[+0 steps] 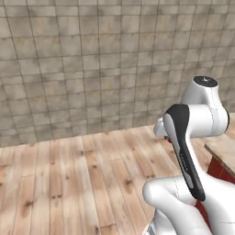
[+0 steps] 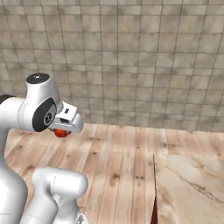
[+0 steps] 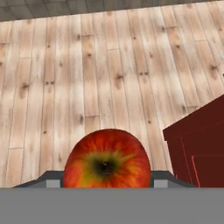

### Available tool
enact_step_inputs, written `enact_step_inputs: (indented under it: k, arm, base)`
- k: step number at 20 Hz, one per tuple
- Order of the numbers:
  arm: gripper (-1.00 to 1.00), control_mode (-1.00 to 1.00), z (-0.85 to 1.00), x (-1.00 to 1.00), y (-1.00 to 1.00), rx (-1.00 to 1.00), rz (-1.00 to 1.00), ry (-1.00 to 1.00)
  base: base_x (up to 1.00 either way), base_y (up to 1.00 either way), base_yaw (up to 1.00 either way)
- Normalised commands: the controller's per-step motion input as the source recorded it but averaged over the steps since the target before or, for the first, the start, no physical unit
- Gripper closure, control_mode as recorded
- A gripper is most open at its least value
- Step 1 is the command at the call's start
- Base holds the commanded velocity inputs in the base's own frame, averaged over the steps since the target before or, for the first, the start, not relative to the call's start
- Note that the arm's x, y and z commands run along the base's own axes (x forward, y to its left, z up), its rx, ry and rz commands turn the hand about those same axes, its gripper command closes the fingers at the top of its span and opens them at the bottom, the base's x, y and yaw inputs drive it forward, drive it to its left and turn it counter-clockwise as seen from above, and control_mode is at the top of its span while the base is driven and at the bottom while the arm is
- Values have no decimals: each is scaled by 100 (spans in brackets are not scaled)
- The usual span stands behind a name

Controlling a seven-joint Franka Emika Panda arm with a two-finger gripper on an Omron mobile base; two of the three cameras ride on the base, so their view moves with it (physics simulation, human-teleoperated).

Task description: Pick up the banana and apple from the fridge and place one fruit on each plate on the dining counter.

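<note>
The red apple (image 3: 106,164) sits between the fingers of my gripper (image 3: 107,180), which is shut on it and holds it above the wooden floor. In the right base view the apple (image 2: 61,133) peeks out red beneath the white hand (image 2: 70,120). A corner of the dining counter (image 2: 189,187), marbled beige on top, lies to the right of the arm. Its red base (image 3: 197,149) stands right of the apple in the hand view. The banana, the fridge and the plates are out of view.
Pale wooden floor (image 1: 78,183) stretches ahead to a tiled beige wall (image 1: 92,69). The counter's edge (image 1: 225,149) and its red side (image 1: 219,170) are close to the arm on the right.
</note>
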Motion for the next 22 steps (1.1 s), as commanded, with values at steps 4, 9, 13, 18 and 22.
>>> enact_step_inputs:
  k: [4, 9, 13, 18, 22]
  arm:
    - [100, 100, 0, 0, 0, 0, 0, 0]
    - [100, 100, 0, 0, 0, 0, 0, 0]
    - [100, 100, 0, 0, 0, 0, 0, 0]
    - [100, 100, 0, 0, 0, 0, 0, 0]
    - [100, 100, 0, 0, 0, 0, 0, 0]
  base:
    - [100, 11, -23]
    - [100, 43, -41]
    - [100, 76, -59]
    - [100, 81, -61]
    - [100, 83, -58]
